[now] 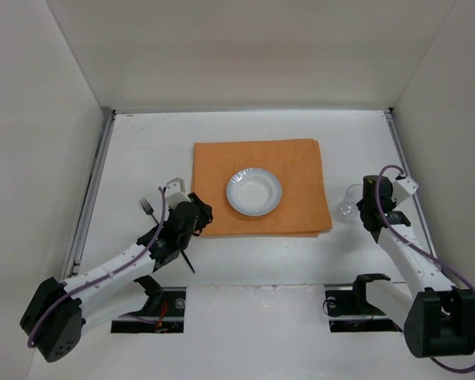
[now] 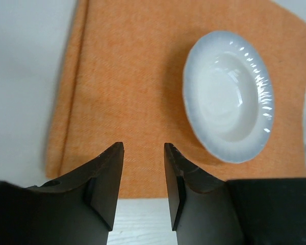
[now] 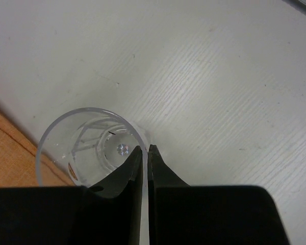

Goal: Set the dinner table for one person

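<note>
The dinner table (image 1: 142,150) is a matte white top with metal rails at its sides. An orange mat (image 1: 293,166) lies at its middle with a white deep plate (image 1: 254,191) on it. My left gripper (image 1: 201,212) is open and empty, hovering over the mat's near left corner. In the left wrist view (image 2: 144,148) the plate (image 2: 228,97) lies ahead to the right on the mat (image 2: 127,76). My right gripper (image 1: 364,207) is shut on the rim of a clear glass (image 1: 348,202), which is upright beside the mat's right edge. In the right wrist view (image 3: 146,149) one finger is inside the glass (image 3: 84,145).
A metal fork (image 1: 147,209) lies on the table left of my left gripper. A thin dark stick-like thing (image 1: 188,260) lies near the left arm; I cannot tell what it is. White walls enclose the table on three sides.
</note>
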Controlling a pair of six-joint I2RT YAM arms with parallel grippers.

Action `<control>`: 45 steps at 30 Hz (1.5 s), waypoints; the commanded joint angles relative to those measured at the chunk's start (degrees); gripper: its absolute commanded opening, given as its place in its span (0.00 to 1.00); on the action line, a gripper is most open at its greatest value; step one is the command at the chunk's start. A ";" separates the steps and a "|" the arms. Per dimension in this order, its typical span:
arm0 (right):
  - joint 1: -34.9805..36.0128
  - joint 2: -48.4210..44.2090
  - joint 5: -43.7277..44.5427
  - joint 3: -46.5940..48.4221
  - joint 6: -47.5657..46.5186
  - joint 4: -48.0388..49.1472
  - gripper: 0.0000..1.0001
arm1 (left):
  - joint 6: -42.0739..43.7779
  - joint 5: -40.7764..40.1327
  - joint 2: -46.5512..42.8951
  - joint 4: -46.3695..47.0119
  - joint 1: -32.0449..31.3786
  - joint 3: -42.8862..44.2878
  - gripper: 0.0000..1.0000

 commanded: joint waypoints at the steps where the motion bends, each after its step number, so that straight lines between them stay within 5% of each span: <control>1: 3.15 -1.78 3.35 4.67 -0.23 2.42 0.06 | 2.40 -0.52 2.68 11.07 -0.28 3.36 0.35; 6: 9.04 3.13 5.56 14.51 -2.34 1.89 0.06 | 3.36 -0.52 7.17 16.52 0.60 2.66 0.35; 20: 17.75 42.24 -0.59 47.47 -8.75 6.99 0.06 | 4.42 0.27 9.02 19.87 3.94 -1.65 0.36; 33: 17.84 52.54 0.63 53.37 -9.98 7.16 0.08 | 3.72 1.15 13.15 21.28 4.56 -1.39 0.36; 37: 17.84 53.59 0.64 53.55 -10.60 7.25 0.14 | 3.63 1.07 13.51 21.37 4.47 -1.30 0.36; 45: 17.84 50.01 -1.82 50.22 -9.99 9.89 0.44 | 4.60 -0.51 12.10 18.83 6.58 -1.13 0.37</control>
